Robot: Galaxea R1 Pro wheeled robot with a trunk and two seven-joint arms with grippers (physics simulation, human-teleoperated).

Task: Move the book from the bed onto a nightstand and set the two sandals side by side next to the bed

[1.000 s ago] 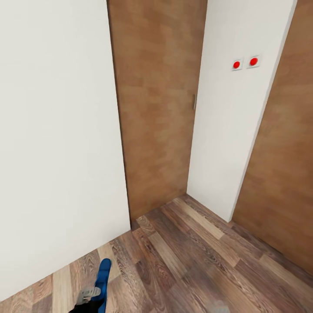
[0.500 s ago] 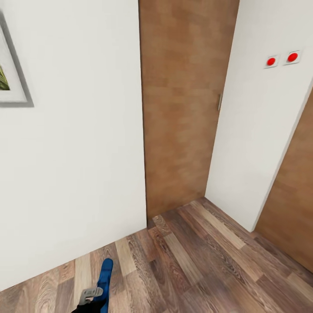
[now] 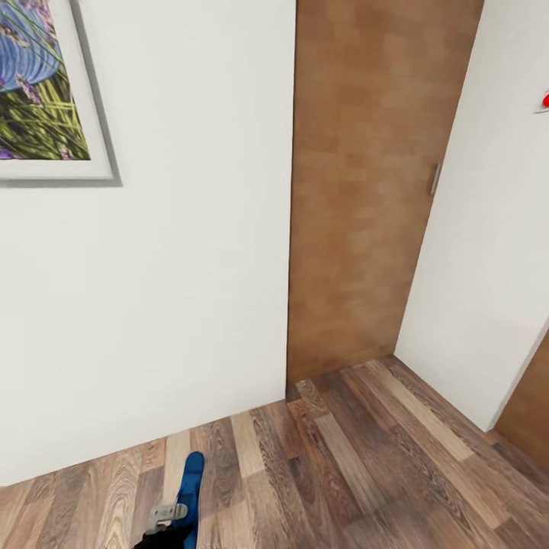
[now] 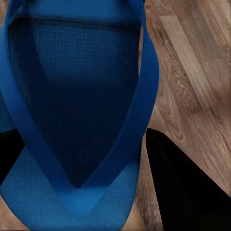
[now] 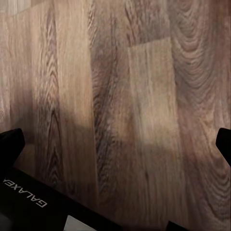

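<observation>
The biggest thing in the head view is the white wall (image 3: 168, 290), taking up everything from about 9 to 12 o'clock. Next to it sits a brown wooden door (image 3: 366, 191) with a slim metal handle (image 3: 435, 178) on its right edge, and then another white wall panel (image 3: 496, 252) angles off toward 3 o'clock. A red button (image 3: 546, 100) just peeks in at the right edge up there.

The wood-plank floor (image 3: 343, 457) fills the lower part, with mixed light and dark boards running diagonally.

Up at 10 o'clock hangs a framed picture (image 3: 42, 84) with purple and green plants, in a grey frame, cut off by the edge.

Down at 7 o'clock, the left claw (image 3: 169, 521) is clamped on one blue sandal (image 3: 188, 488), which sticks out forward over the floor, heel end pointing to the wall. In the left wrist view the sandal (image 4: 77, 120) is right up close, its blue straps meeting in a V, with the dark fingers (image 4: 178, 187) either side of it and floor planks behind.

The right wrist view looks straight down at floorboards (image 5: 120, 106). The right claw (image 5: 118, 142) is spread wide apart with nothing between the tips (image 5: 10, 142), and a bit of black housing with "GALAXEA" lettering (image 5: 26, 198) shows too.
</observation>
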